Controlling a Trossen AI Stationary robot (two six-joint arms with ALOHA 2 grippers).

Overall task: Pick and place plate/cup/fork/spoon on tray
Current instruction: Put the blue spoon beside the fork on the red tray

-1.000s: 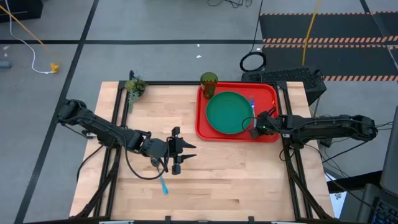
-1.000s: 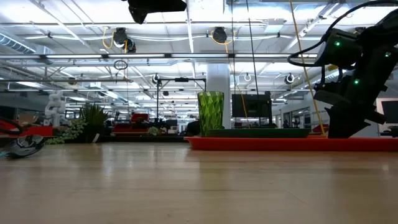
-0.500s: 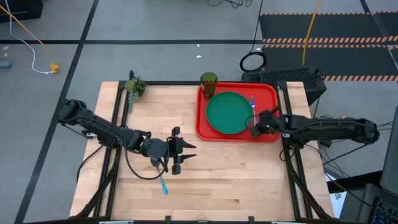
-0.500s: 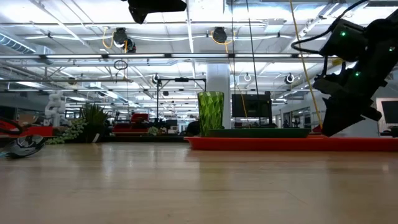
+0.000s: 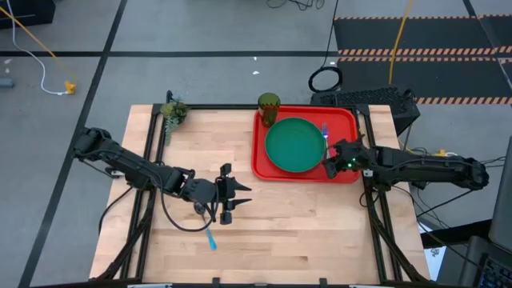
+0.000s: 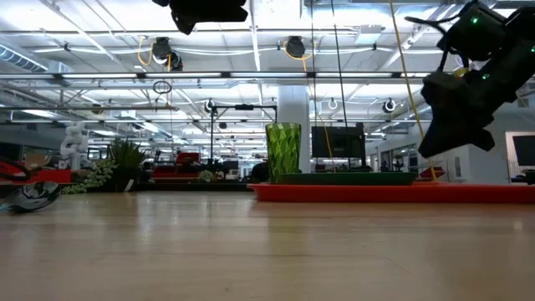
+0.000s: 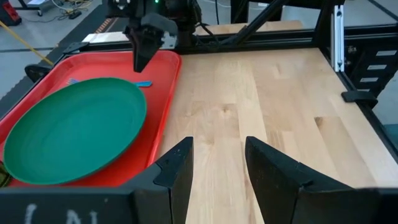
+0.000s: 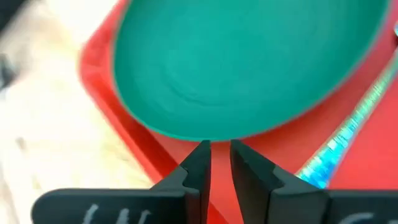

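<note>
Meanwhile, at far left, one plant clump. Next, left gripper unmoved over bare table, jaws partly open and empty, with one blue utensil lying near it and not yet collected; fork or spoon, cannot tell. Further right, one cup, on the one tray or just beyond its rim, unclear. One plate on the tray, a second blue utensil beside it. Right gripper just risen and drawn back from that second utensil, jaws barely apart, nothing between: likely a finished drop.
</note>
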